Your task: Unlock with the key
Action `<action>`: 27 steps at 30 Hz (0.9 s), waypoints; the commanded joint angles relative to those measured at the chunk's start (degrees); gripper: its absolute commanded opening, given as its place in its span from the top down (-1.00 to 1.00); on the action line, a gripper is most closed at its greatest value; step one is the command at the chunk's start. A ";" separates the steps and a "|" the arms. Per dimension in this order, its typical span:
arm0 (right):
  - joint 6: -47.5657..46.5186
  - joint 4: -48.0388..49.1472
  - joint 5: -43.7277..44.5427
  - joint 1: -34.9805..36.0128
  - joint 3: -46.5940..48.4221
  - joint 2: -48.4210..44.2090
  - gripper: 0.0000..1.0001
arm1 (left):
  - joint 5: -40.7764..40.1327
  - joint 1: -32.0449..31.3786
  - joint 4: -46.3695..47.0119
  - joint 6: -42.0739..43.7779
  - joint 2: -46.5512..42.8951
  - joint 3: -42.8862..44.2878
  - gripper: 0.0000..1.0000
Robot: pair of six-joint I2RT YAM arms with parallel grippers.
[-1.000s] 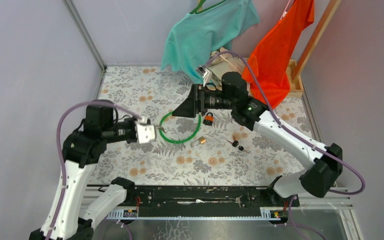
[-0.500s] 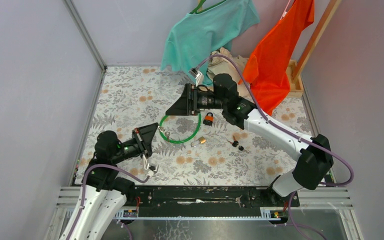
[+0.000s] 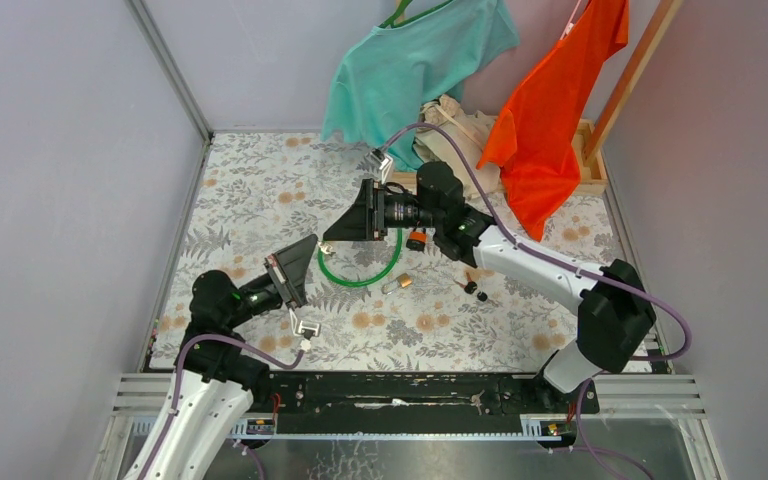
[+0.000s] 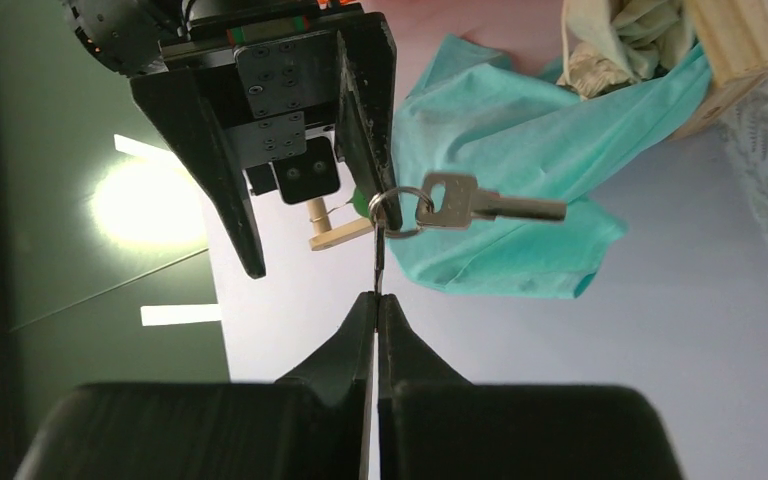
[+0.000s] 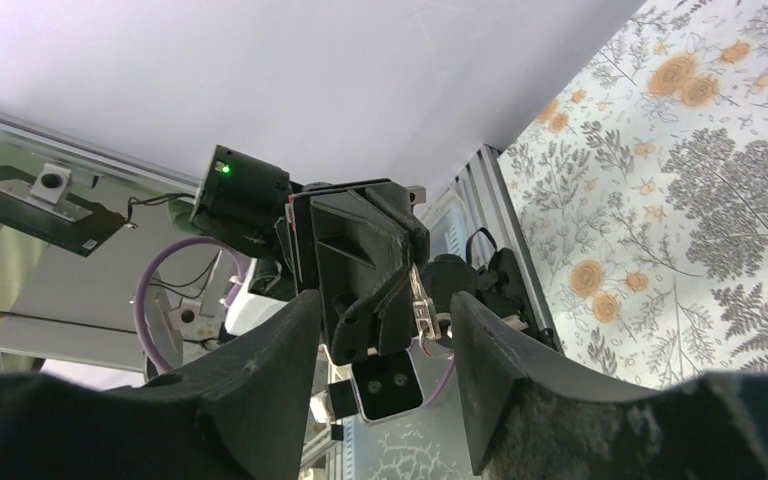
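Observation:
My left gripper (image 3: 310, 245) is raised above the table and shut on the blade of a bare all-silver key (image 4: 377, 268). A ring (image 4: 397, 210) on it carries a second silver key (image 4: 480, 205). My right gripper (image 3: 332, 232) is open and faces the left one closely, and the held keys (image 5: 421, 305) show between its fingers. The orange padlock (image 3: 417, 240) stands on the table, partly hidden under my right arm. The black-headed key pair (image 3: 475, 288) lies on the table to the right of the padlock, with no gripper on it.
A green cable loop (image 3: 360, 272) lies below both grippers, with a small brass item (image 3: 400, 282) beside it. A teal shirt (image 3: 410, 60) and an orange shirt (image 3: 550, 100) hang at the back beside a wooden stand (image 3: 590, 160).
My left arm has folded back and down while its gripper, still holding the silver key, rolled onto its side. My right gripper has moved left, closer to it, and now hides part of the padlock.

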 commanded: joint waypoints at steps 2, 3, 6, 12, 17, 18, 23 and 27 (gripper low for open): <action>2.46 8.43 -0.19 1.08 -0.40 0.39 -0.09 | -0.36 -0.36 6.27 7.12 -1.21 -0.83 1.00; 3.18 9.67 -0.28 1.17 -0.70 0.65 -0.08 | -0.44 -0.36 6.26 6.77 -1.28 -0.75 1.00; 4.52 11.60 -0.81 1.62 -1.02 1.42 -0.02 | -0.80 -0.35 6.35 6.37 -1.23 -0.70 1.00; 6.27 14.19 -0.89 2.21 -1.78 2.17 0.09 | -1.74 -0.32 6.43 4.81 -0.95 -0.46 1.00; 8.82 17.78 -1.62 2.27 -2.96 2.80 0.29 | -2.87 -0.36 6.53 4.64 -0.56 -0.25 1.00; 9.35 18.76 -1.63 2.22 -3.26 2.75 0.37 | -2.96 -0.38 6.56 4.78 -0.56 -0.26 1.00; 11.28 21.35 -1.32 2.24 -4.59 2.40 0.54 | -4.33 -0.36 7.49 5.43 -0.06 -0.74 1.00; 12.76 23.07 -1.33 2.23 -5.11 2.57 0.49 | -5.19 -0.36 8.77 6.08 0.31 -1.38 1.00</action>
